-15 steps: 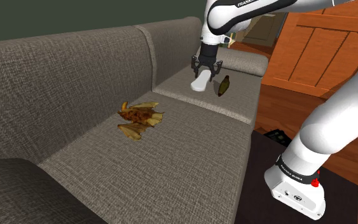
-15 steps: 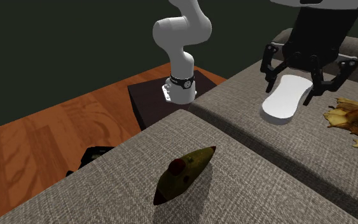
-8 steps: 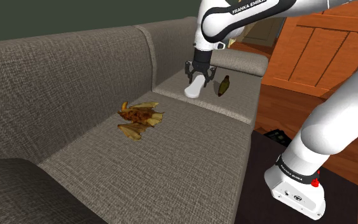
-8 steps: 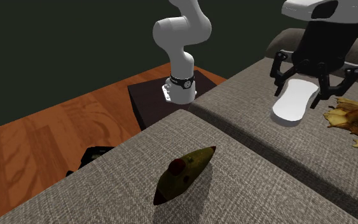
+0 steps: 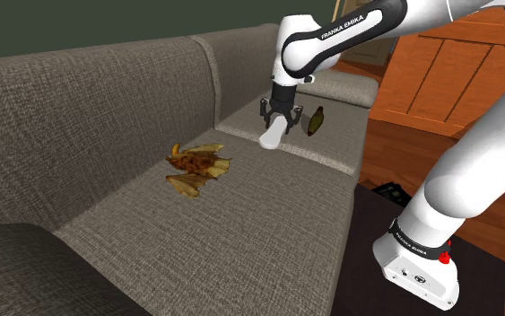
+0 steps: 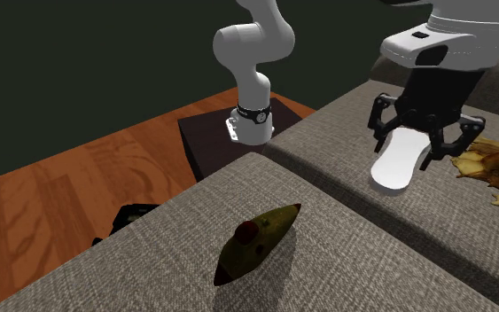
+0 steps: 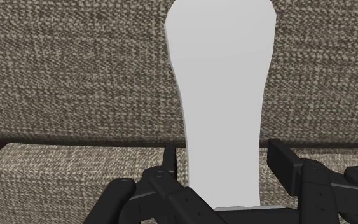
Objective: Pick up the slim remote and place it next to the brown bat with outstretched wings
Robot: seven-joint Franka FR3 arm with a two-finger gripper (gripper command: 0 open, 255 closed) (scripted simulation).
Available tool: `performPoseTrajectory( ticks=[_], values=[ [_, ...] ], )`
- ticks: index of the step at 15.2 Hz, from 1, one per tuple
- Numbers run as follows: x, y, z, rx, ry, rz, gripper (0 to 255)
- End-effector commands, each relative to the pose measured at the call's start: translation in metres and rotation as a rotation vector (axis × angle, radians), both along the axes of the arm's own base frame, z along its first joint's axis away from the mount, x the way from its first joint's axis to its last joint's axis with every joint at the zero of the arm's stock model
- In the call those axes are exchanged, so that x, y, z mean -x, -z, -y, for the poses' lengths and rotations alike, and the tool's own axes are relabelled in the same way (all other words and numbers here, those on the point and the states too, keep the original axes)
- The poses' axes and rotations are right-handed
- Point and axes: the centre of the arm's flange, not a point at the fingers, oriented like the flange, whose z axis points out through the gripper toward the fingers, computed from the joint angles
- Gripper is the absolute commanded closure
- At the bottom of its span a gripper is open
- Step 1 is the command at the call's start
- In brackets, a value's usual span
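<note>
Grips the slim white remote (image 5: 273,136) in the black gripper (image 5: 277,118), fingers (image 7: 169,157) narrowed onto its two long edges close to one end; carries it clear of the grey sofa seat (image 5: 268,206), by the look of the second exterior view, not laid down yet.

Runs lengthwise across the gripper's pointing direction, the remote's (image 7: 225,95) free end sticking out to the side of the fingers; is held nearly flat, broad face up.

Places the brown bat (image 5: 196,166) sideways off the gripper (image 6: 413,146), beyond one finger and across the remote's (image 6: 396,165) long axis, lower than the fingertips and flat on the same seat; sits near in the second exterior view, the closest wing (image 6: 482,165) just beside that finger.

Leaves the olive spindle-shaped object (image 6: 258,241) on the gripper's other side, well apart.

Calls, in judgement, for a sideways carry toward the bat, then a lowering until the remote lies flat beside the wing rather than on it.
</note>
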Motion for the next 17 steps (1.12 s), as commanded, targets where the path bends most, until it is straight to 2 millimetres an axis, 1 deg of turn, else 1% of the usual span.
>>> performPoseTrajectory(
  ticks=[1, 11, 17],
  values=[
    [0.0, 0.011, 0.0, 0.0, 0.0, 0.001, 255],
    [0.0, 0.063, 0.0, 0.0, 0.0, 0.001, 255],
    [0.0, 0.063, 0.0, 0.0, 0.0, 0.001, 255]
  ],
)
